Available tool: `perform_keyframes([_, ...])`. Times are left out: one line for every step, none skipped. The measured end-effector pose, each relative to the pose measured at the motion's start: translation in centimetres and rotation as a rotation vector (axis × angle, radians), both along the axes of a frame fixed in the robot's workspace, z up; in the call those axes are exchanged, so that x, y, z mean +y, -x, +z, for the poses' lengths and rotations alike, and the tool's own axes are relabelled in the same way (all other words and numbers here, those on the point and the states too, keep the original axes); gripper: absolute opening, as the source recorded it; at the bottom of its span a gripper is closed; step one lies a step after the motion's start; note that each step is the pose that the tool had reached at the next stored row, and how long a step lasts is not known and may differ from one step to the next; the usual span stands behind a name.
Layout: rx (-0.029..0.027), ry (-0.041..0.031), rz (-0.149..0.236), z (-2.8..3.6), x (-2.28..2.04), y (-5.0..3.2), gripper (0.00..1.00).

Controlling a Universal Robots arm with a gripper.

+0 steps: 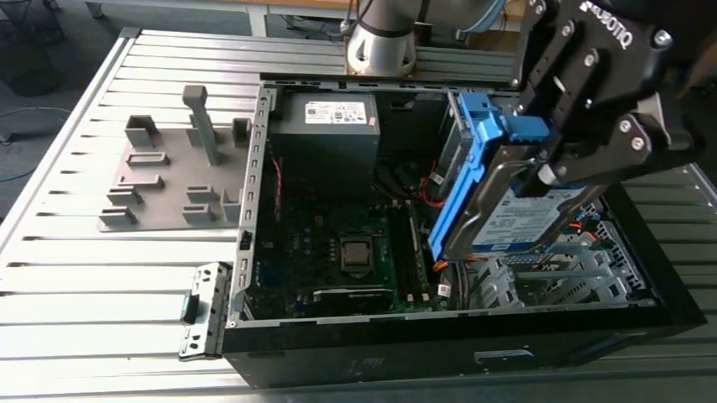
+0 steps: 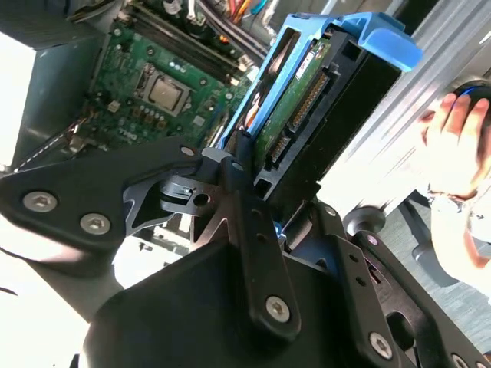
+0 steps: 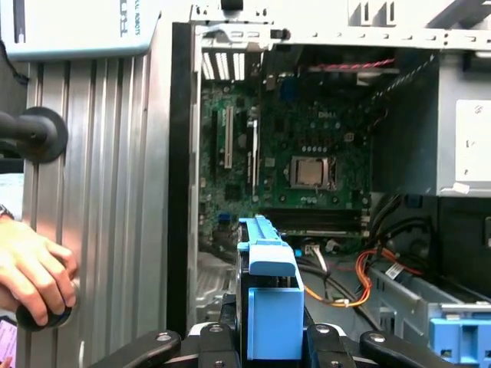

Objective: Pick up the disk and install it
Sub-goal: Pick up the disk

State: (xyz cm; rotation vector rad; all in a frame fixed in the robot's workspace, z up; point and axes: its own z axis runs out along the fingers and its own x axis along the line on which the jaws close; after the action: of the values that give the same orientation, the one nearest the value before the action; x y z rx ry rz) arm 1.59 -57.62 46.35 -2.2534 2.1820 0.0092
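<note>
The disk (image 1: 526, 222), a silver drive with a white-and-blue label in a bright blue carrier frame, hangs tilted on edge above the open computer case (image 1: 448, 357), toward the exterior view's right. My gripper (image 1: 543, 176) is shut on it from above, its black fingers clamping the blue frame. In the second wrist view the disk (image 2: 303, 92) sticks out past the gripper (image 2: 265, 165), showing its green circuit board and connector end. In the first wrist view the blue frame (image 3: 268, 299) stands between the fingers (image 3: 219, 330), with the motherboard beyond it.
Inside the case lie the motherboard (image 1: 336, 243), a grey box with a white sticker (image 1: 331, 126) and orange cables (image 3: 360, 284). Another blue bracket (image 3: 460, 337) sits in the drive bay. A grey fixture plate (image 1: 168, 176) lies on the slatted table. A person's hand (image 3: 34, 276) rests beside the case.
</note>
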Motion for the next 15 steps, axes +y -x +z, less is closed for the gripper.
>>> perform_keyframes([0.0002, 0.0002, 0.0, -0.05, -0.15, -0.27, 0.36])
perform_keyframes([0.0004, 0.0002, 0.0, -0.11, -0.29, -0.57, 0.36])
perform_keyframes([0.0007, 0.0002, 0.0, -0.17, -0.41, -0.87, 0.36])
perform_keyframes([0.0009, 0.0001, 0.0, -0.23, -0.52, -1.2, 0.36])
perform_keyframes([0.0011, 0.0001, 0.0, -0.29, -0.61, -1.55, 0.36])
perform_keyframes([0.0014, 0.0002, 0.0, -0.33, -0.7, -1.9, 0.36])
perform_keyframes([0.0016, 0.0001, 0.0, -0.39, -0.78, -2.26, 0.36])
perform_keyframes([0.0019, 0.0001, 0.0, -0.45, -0.85, -2.65, 0.36])
perform_keyframes([0.0023, 0.0002, 0.0, -0.5, -0.92, -3.03, 0.36])
perform_keyframes([0.0026, 0.0001, 0.0, -0.56, -0.98, -3.4, 0.36])
perform_keyframes([0.0029, 0.0001, 0.0, -0.61, -1.05, -3.77, 0.36])
perform_keyframes([0.0033, 0.0002, 0.0, -0.67, -1.11, -4.14, 0.36])
perform_keyframes([0.0036, 0.0002, 0.0, -0.72, -1.17, -4.51, 0.36])
perform_keyframes([0.0039, 0.0002, 0.0, -0.77, -1.22, -4.9, 0.36])
perform_keyframes([0.0044, 0.0001, 0.0, -0.83, -1.27, -5.32, 0.36])
